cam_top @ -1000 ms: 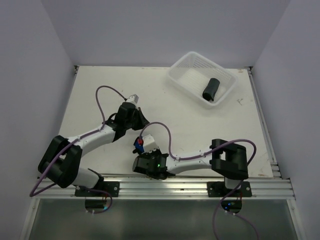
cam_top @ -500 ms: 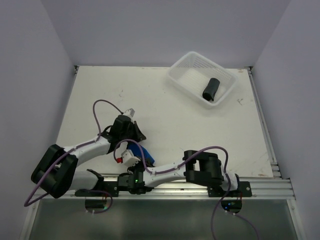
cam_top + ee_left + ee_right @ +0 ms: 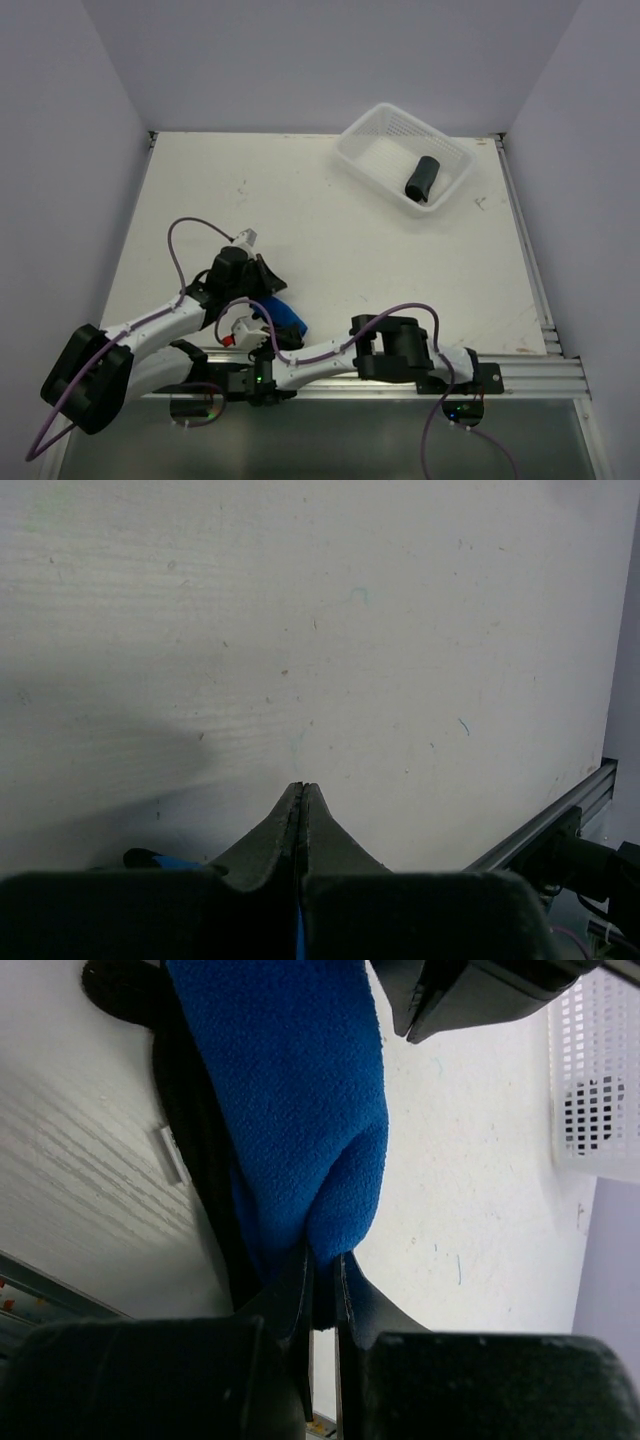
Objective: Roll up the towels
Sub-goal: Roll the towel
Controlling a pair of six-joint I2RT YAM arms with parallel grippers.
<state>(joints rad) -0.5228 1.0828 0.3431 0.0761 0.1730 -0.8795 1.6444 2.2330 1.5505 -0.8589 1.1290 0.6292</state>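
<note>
Now right gripper [image 3: 322,1260] clamps the blue towel [image 3: 290,1110] at its fold, left gripper [image 3: 302,790] is shut on nothing beside it; best pull evenly so the roll winds tight.

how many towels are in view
2. A dark rolled cloth towel lies in the white perforated plastic basket at the far right. A bright blue fleece towel is at the near edge, gripped by the right pincer only. More may be hidden.

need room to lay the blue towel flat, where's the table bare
Bare: the table from its left edge to the basket, and between the basket and the right arm. Crowded: the near edge, where right tool pinches the blue towel and left tool is shut and empty near it.
</note>
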